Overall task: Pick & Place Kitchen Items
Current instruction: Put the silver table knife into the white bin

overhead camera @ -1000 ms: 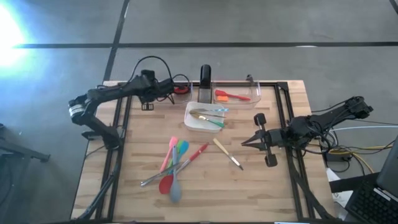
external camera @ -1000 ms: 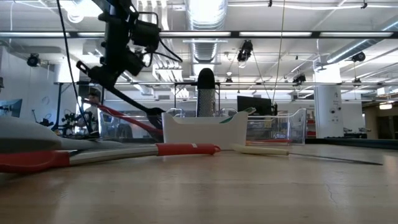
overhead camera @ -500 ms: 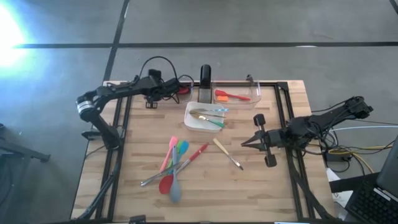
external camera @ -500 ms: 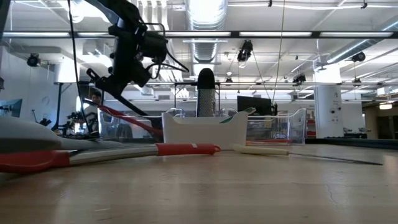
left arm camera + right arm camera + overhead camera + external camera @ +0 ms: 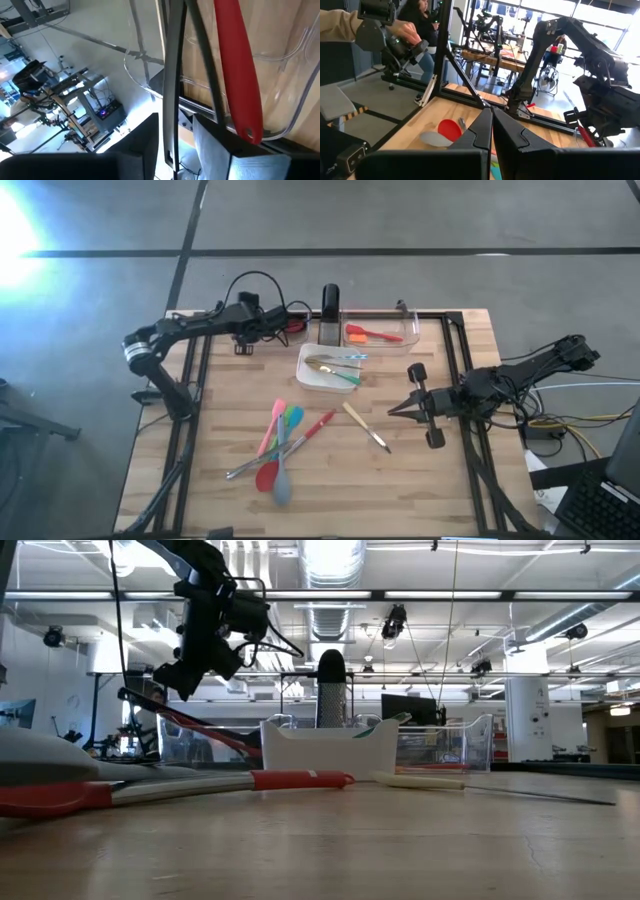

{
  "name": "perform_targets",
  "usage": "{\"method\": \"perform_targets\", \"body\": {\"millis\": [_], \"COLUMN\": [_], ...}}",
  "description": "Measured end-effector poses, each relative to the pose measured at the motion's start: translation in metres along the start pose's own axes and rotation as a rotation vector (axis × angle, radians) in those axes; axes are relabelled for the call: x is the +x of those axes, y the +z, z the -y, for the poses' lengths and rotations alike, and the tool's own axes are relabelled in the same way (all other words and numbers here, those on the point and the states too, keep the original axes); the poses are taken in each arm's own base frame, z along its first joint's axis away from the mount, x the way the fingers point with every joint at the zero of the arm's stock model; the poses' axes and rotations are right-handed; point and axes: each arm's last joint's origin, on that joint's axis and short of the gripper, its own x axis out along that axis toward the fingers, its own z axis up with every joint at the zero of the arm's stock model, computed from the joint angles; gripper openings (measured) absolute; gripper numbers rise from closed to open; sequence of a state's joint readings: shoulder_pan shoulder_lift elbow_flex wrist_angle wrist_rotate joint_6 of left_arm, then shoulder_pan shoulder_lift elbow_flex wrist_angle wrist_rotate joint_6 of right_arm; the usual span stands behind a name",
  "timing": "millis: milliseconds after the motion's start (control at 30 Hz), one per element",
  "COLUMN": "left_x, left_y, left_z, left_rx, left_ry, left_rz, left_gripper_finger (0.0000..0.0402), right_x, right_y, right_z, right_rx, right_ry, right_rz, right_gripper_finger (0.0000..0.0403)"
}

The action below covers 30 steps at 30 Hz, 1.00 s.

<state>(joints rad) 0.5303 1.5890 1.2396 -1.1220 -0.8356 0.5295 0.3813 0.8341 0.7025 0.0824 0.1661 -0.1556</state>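
Left hand (image 5: 284, 326), fingers parted, above a red spatula (image 5: 205, 730) slanting in a clear bin (image 5: 268, 332), handle upward.

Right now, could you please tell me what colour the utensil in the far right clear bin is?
Red with an orange end; the high view shows it best.

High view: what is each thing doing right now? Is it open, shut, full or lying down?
Left tool: open, over the left bin.
Black spoon: slanting between the left tool's fingers.
Red spoon: lying in the left bin.
Right tool: shut, empty.
Right bin: holds a red spatula.
White dish: holds cutlery.
Colour spoons: lying in a heap.
Knife: lying flat, alone.
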Motion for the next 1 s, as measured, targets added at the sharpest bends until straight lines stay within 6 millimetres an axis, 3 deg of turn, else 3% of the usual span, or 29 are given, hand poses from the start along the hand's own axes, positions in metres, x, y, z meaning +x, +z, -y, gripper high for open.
{"method": "perform_targets", "body": {"millis": [200, 500, 733, 1000], "left_x": [-0.016, -0.07, -0.102, -0.124], "left_y": [-0.013, -0.051, -0.073, -0.076], "left_z": [-0.004, -0.009, 0.0, 0.015], "left_rx": [-0.063, -0.307, -0.473, -0.557], "left_ry": [0.006, 0.017, -0.217, -0.573], "left_rz": [0.022, 0.244, 0.499, 0.736], "left_gripper_finger": [0.0122, 0.0113, 0.0108, 0.0106], "right_x": [0.0, 0.0, 0.0, 0.0], "right_y": [0.0, 0.0, 0.0, 0.0], "right_z": [0.0, 0.0, 0.0, 0.0], "right_rx": [0.025, 0.025, 0.025, 0.026], "right_ry": [0.001, 0.001, 0.0, 0.0], "right_rz": [-0.004, -0.004, -0.003, 0.001], "right_gripper_finger": [0.0008, 0.0008, 0.0008, 0.0008]}}
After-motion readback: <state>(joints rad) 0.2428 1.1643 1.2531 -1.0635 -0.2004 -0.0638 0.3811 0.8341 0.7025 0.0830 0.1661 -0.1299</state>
